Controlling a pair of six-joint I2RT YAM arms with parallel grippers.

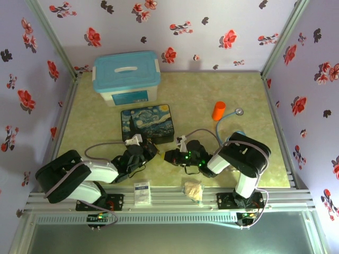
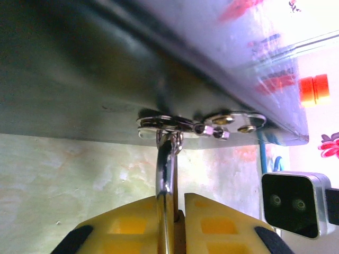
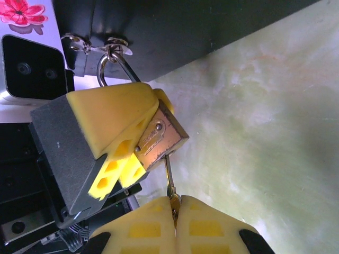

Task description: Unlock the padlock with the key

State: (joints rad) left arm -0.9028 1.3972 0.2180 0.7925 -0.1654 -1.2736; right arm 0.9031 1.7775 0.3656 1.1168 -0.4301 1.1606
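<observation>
the left gripper (image 2: 172, 205) is clamped on the padlock (image 3: 161, 136), its yellow pads (image 3: 108, 119) squeezing the brass body from both sides. the lock sits tilted, just off the front edge of the dark painted box (image 1: 146, 123), near the middle of the table (image 1: 254, 95). its thin silver shackle (image 2: 165, 169) rises from between the pads and loops through the metal hasp (image 2: 201, 124) on the box, so the lock hangs from the box.

the right gripper (image 3: 175, 212) is closed on the key (image 3: 169, 174), pinching its head between the two yellow fingertips. the thin shaft runs up from the fingertips to the bottom face of the lock; it seems to enter the keyhole there, though the very tip is too small to make out. from above, the two grippers meet nose to nose in front of the box.

farther back stands a white bin (image 1: 127, 76) with a blue lid, touching or just beside the box's rear edge. an orange cylinder (image 1: 219, 110) stands upright to the right of the box, with a blue cable (image 1: 239, 111) ending in a silver disc beside it.
</observation>
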